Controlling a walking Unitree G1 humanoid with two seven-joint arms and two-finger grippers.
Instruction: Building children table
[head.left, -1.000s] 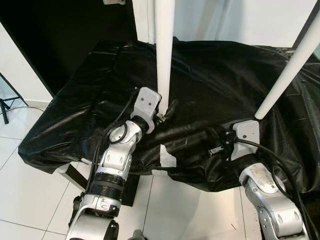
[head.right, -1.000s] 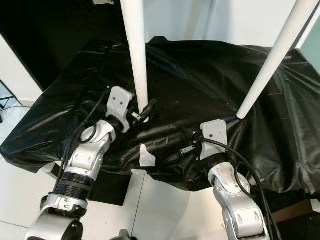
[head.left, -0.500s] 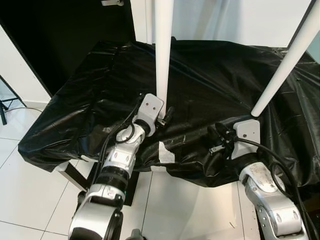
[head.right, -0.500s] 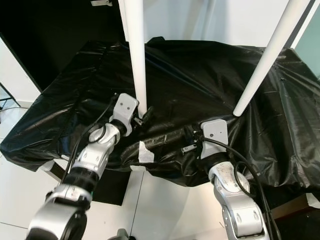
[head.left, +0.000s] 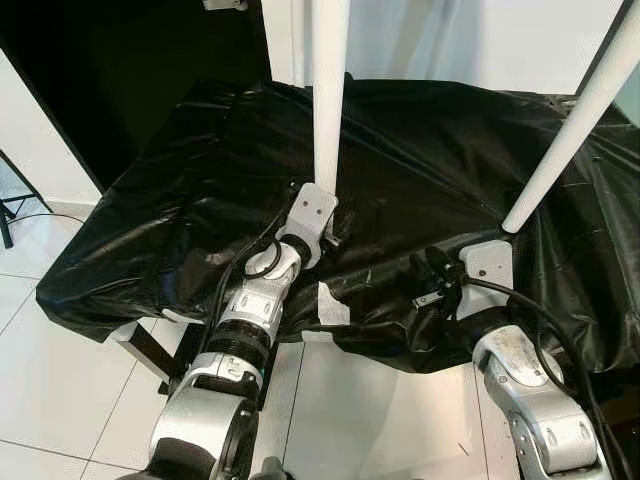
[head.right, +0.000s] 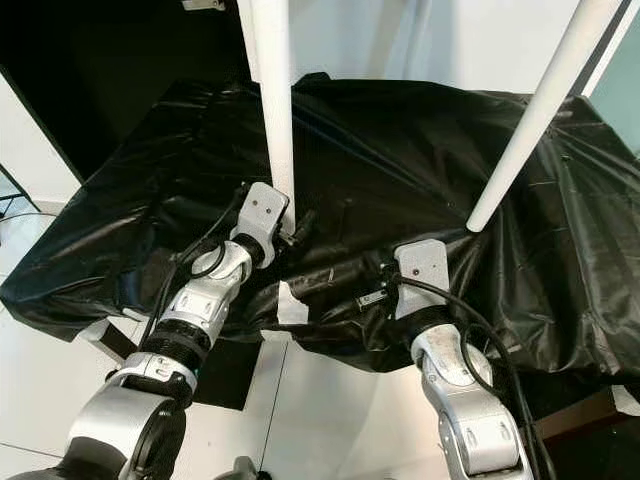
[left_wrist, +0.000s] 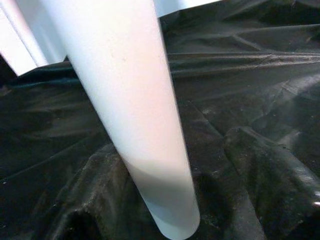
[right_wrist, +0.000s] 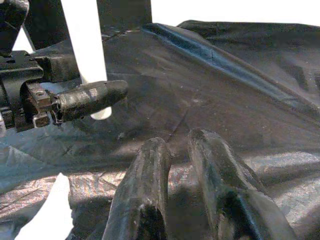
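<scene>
Flanking white leg (head.left: 328, 110), left tool (head.left: 333, 232)

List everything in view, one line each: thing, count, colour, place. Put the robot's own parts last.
Table legs: two, white, rising from the black sheet, one near each hand.
Sheet: one, black, glossy, draped over the table.
Tape patch: one, white, on the sheet's front edge.
Floor: white tiles, below.
Left hand: black fingers either side of the nearer table leg's base.
Right hand: black fingers close together, hovering over the sheet's front edge.
</scene>
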